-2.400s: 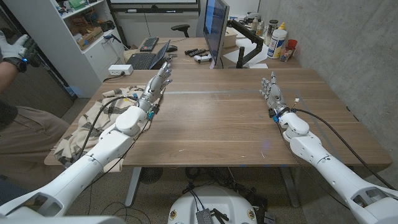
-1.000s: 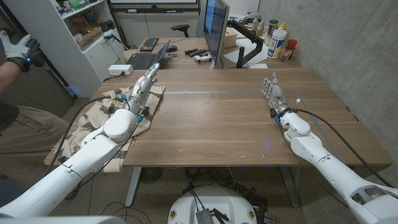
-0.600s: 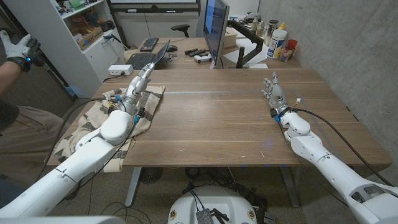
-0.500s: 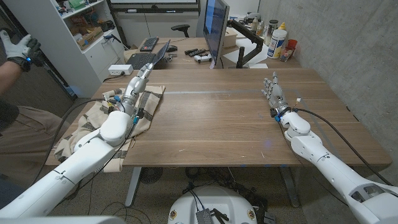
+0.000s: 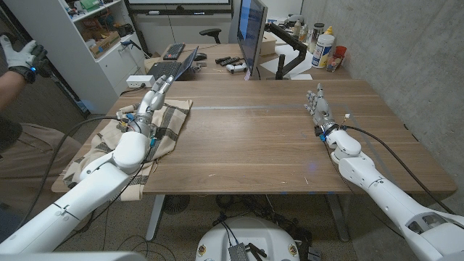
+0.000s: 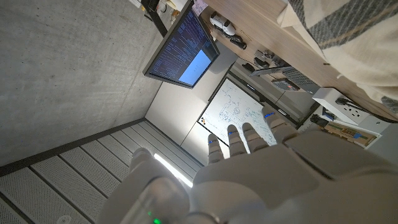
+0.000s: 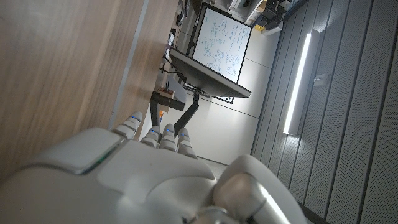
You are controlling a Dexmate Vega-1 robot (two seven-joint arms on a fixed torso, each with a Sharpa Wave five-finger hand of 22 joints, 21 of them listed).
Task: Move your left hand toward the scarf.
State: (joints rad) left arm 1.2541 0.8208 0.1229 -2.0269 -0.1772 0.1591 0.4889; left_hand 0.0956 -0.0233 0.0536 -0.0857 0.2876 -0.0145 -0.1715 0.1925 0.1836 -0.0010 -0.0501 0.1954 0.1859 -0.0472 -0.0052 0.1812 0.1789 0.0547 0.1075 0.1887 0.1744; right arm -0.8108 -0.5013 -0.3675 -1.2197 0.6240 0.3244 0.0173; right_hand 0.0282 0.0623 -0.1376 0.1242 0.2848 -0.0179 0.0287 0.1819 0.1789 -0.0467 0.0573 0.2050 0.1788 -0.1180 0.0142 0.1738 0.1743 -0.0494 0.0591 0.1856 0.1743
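Left hand over scarf: approach step near completion.

The left hand (image 5: pixel 151 100) holds nothing; its fingers are extended, slightly apart, and point away from the robot. In the head view it hangs above the far part of the scarf (image 5: pixel 169 125), which is a cream and dark checked cloth that lies on the wooden table (image 5: pixel 268 138) at the left corner and drapes over the edge. Contact between the hand and the cloth cannot be confirmed. In the left wrist view, the scarf (image 6: pixel 354 43) lies off to the side of the fingers (image 6: pixel 252 135). The right hand (image 5: pixel 317 106) hangs above the table on the right side, well apart, with its fingers straight and nothing in it. Next move, as judged: lower the left hand slowly onto the cloth and keep clear of the cables beside it.
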